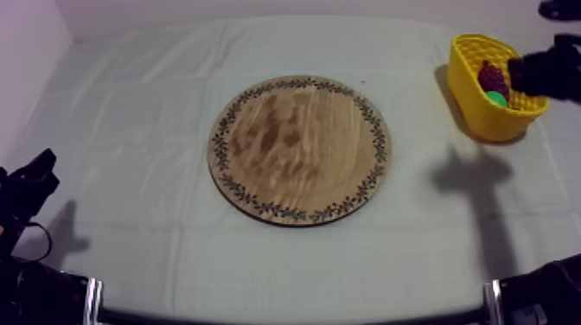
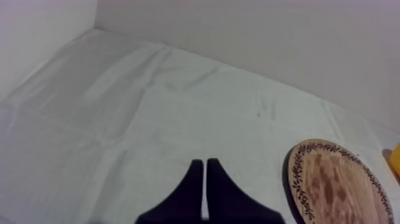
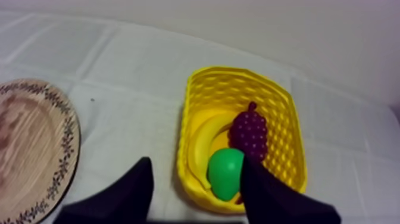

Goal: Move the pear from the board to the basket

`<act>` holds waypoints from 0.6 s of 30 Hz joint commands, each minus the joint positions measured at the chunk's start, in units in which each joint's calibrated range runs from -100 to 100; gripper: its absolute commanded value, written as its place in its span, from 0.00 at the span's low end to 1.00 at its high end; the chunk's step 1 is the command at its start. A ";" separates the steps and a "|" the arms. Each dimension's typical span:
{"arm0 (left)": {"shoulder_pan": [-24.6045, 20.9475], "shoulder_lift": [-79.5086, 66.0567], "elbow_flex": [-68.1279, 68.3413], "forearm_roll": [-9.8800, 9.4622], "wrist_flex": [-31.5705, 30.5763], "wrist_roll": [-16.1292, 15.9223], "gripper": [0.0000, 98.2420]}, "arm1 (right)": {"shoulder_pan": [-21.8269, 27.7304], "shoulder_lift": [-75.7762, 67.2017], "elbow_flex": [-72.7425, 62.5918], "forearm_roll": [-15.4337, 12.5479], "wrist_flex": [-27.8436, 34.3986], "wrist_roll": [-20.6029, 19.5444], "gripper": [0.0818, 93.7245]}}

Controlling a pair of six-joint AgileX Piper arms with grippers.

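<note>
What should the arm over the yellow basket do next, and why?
Probably lift the right gripper up and away from the yellow basket. Its fingers stand apart, holding nothing, and the pear lies inside beside the banana and grapes, so the job looks done.

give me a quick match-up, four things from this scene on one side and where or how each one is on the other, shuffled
Things:
1. pear
2. wooden board
3. left gripper
4. right gripper

Place or state:
a. open, above the yellow basket
b. flat at the middle of the table
c. in the basket, next to the grapes
d. shut, over the cloth

Pairs: 1-c, 2-b, 3-d, 4-a
</note>
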 commanded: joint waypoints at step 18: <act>0.01 0.00 0.00 -0.02 -0.01 -0.01 0.00 | -1.07 -47.98 31.00 -15.11 10.82 8.93 0.10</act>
